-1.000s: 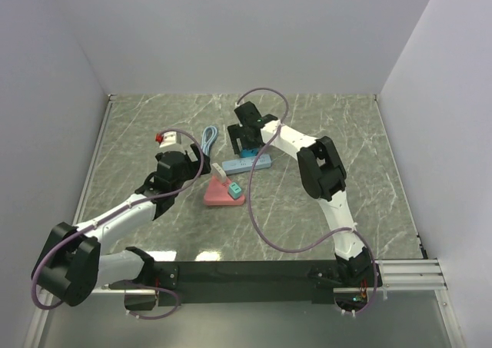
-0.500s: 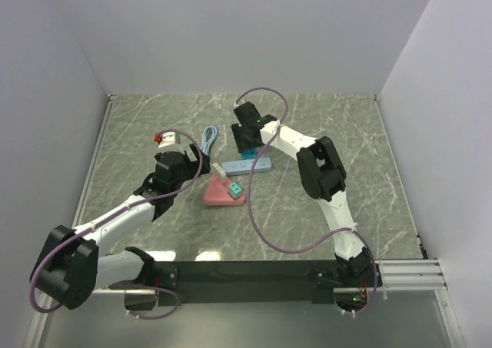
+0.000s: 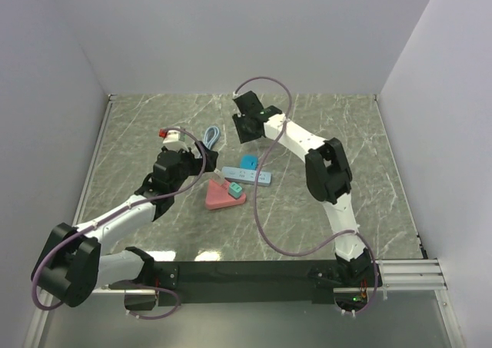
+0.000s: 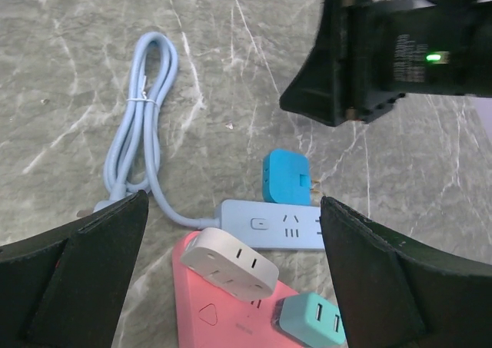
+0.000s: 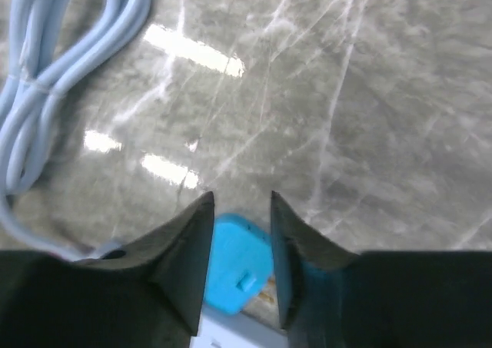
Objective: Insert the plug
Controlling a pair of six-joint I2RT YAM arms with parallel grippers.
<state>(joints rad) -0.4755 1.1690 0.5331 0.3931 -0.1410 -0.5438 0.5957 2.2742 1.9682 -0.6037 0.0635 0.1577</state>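
The blue plug [image 4: 286,177] lies on the counter [image 4: 231,71] just beside the power strip [image 4: 273,225], not in any socket. The right gripper [image 5: 241,240] hovers above it with its jaws slightly apart and empty. The left gripper [image 4: 234,202] has its jaws spread wide. The right gripper should descend straight, pinch the plug's flat sides, then line the prongs up with the slots.

We log: plug [image 4: 286,177] bright blue | power strip [image 4: 273,225] pale blue | cable [image 4: 141,125] pale blue | triangular block [image 4: 198,325] pink | white adapter [image 4: 229,262] | teal adapter [image 4: 311,322] | table [image 4: 61,48] grey-green marble, white-veined.

Blue plug [image 4: 286,177] lies unplugged just beside the pale-blue power strip [image 4: 269,225]
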